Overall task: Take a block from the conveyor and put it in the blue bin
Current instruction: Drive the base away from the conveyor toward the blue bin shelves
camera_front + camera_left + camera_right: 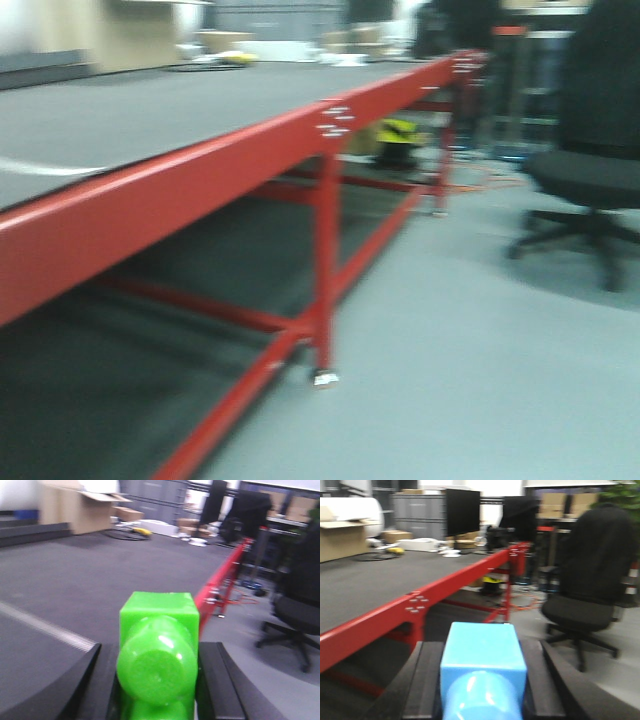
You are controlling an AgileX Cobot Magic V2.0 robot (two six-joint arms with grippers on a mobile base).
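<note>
As it grips the green block (156,625), left pincer (157,680) overhangs the conveyor (75,580).

Low front view beside conveyor (200,190), wrist views along it, sharing chair (590,180)

The wide belt of the conveyor (150,110) is lying open for passage, its red frame rail (200,190) is bounding the right edge, and — across bare floor (480,380) — a black office chair (590,180) is standing off to the right.
</note>
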